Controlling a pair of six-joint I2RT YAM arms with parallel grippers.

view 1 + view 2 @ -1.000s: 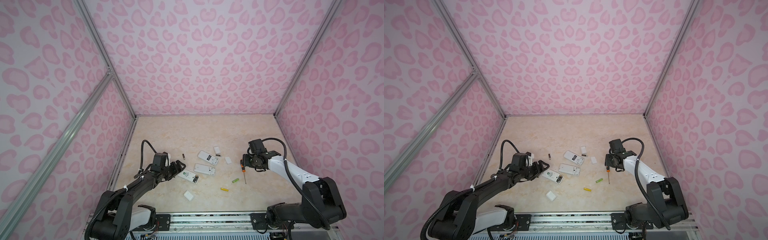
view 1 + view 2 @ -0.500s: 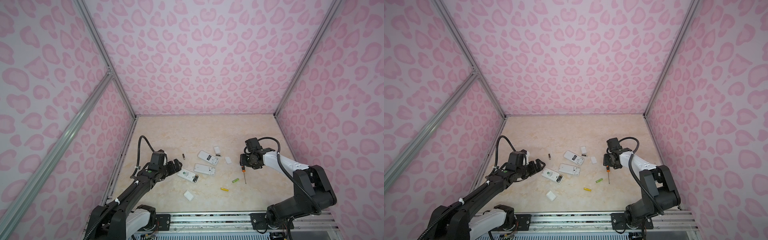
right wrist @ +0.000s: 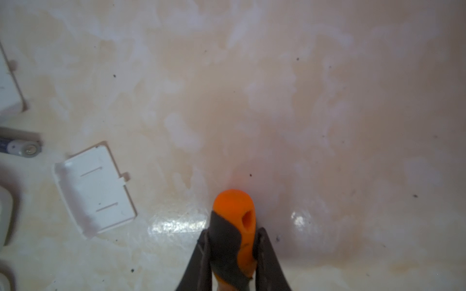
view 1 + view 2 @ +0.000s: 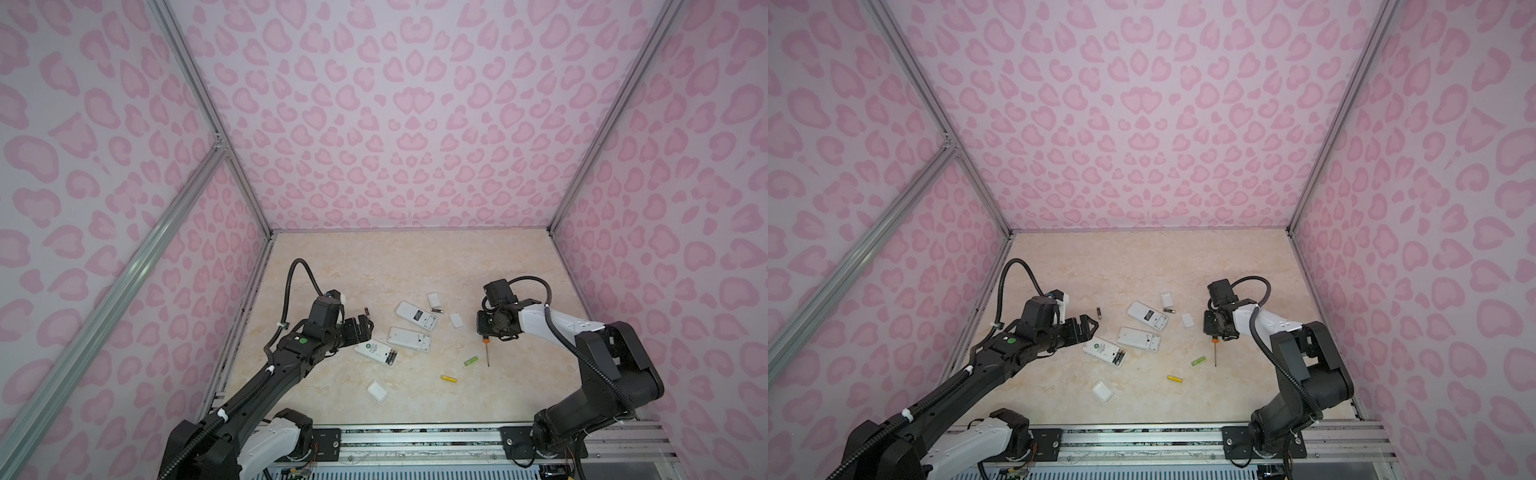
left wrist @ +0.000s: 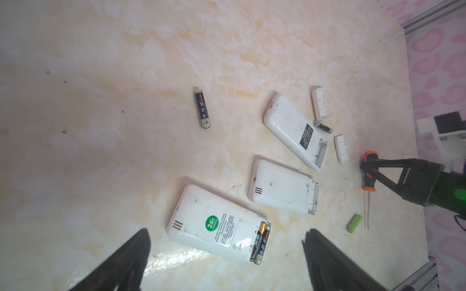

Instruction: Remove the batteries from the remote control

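Left wrist view, batteries (image 5: 261,239) in remote (image 5: 201,221), near spread left claw (image 5: 226,233)

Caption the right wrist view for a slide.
Right end effector shut on the orange-and-black screwdriver, white battery cover lying nearby.

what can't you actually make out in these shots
The screwdriver shaft: right wrist view, cut off at the frame edge past the right hand.
Its handle: both top views, mostly under the right hand.
The battery beside the cover: right wrist view, cut by the frame edge.
The yellow battery: top views only, too small to read.
The remotes: button faces turned down in every view.
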